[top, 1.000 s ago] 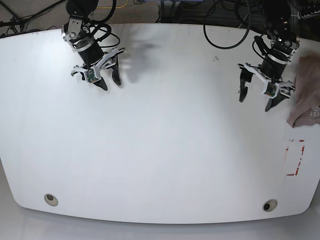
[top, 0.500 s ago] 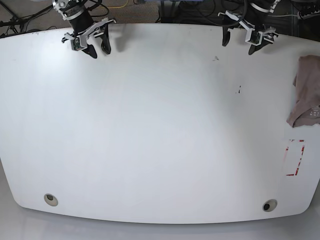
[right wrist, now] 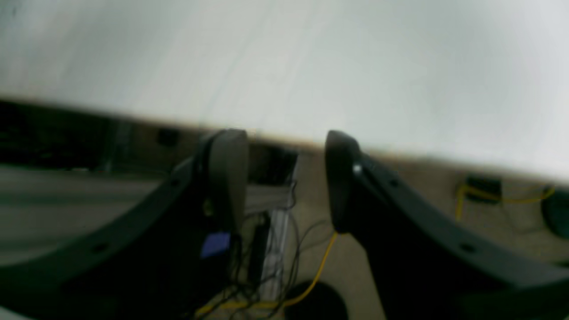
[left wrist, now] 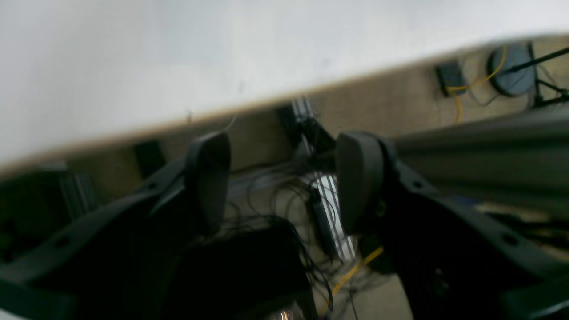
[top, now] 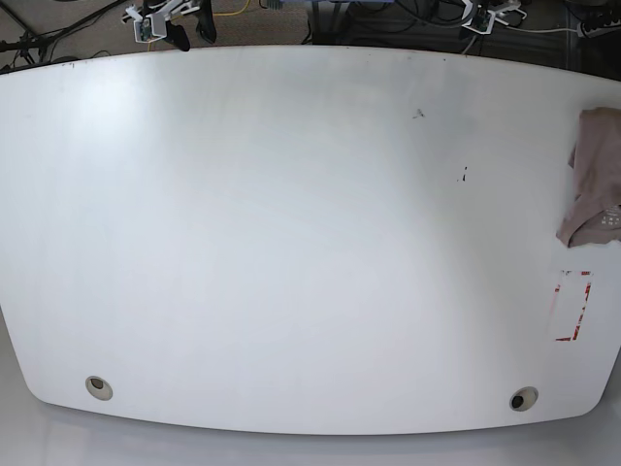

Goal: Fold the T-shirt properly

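Observation:
The taupe T-shirt (top: 592,180) lies crumpled at the table's right edge in the base view, partly cut off by the frame. My right gripper (top: 192,33) is beyond the far left edge of the table, open and empty. In the right wrist view (right wrist: 284,173) its jaws stand apart over the floor. My left gripper (top: 485,19) is beyond the far right edge, barely in frame. In the left wrist view (left wrist: 284,178) it is open and empty. Both are far from the shirt.
The white table (top: 291,243) has a red-marked rectangle (top: 572,306) at the right front and two round holes (top: 97,387) (top: 524,398) near the front edge. Cables and gear lie on the floor behind the table (left wrist: 329,213).
Both arms have pulled back from over the table to beyond its far edge. The T-shirt has not moved.

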Motion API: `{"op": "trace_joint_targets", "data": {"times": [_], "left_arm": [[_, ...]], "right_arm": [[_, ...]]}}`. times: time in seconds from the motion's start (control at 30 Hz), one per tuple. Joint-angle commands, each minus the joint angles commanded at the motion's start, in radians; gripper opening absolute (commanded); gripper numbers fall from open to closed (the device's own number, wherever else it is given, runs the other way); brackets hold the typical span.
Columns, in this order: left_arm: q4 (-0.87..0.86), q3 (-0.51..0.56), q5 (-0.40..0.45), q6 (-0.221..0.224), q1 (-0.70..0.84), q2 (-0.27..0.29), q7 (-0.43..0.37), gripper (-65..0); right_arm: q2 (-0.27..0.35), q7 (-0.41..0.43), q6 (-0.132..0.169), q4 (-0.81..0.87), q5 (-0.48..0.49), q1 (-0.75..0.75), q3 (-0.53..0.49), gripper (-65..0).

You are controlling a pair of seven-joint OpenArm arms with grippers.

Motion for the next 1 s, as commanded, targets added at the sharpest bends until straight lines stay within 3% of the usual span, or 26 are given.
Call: {"op": "trace_joint_targets", "data": {"times": [0.3,0.47,0.77,0.87,1.0], "left_arm": [[-0.259,0.012,-0.020,0.000,-0.031,-0.058,-0.017,-32.9],[-0.387,0.040,-0.115,0.000,-0.044,-0.117,-0.054,-44.0],[-0.620,0.132,-0.120,0.000,-0.163,-0.201,-0.052,-60.6],[-0.698,0.141,-0.120,0.000,-0.213,-0.215,-0.052,-65.0],[-0.850,0.146,-0.120,0.000,-0.305,-0.242,-0.051,-65.0]], "right_arm": [[-0.035,0.002,0.000,-0.135,-0.017,-0.025,-0.037,-38.2],[-0.037,0.008,-0.002,-0.247,-0.095,0.003,-0.074,-38.2],[-0.068,0.052,-0.005,-0.486,-0.193,0.123,-0.072,-38.2],[-0.068,0.054,-0.025,-0.571,-0.222,0.170,-0.072,-38.2],[-0.068,0.057,-0.088,-0.710,-0.262,0.247,-0.077,-38.2]]}}
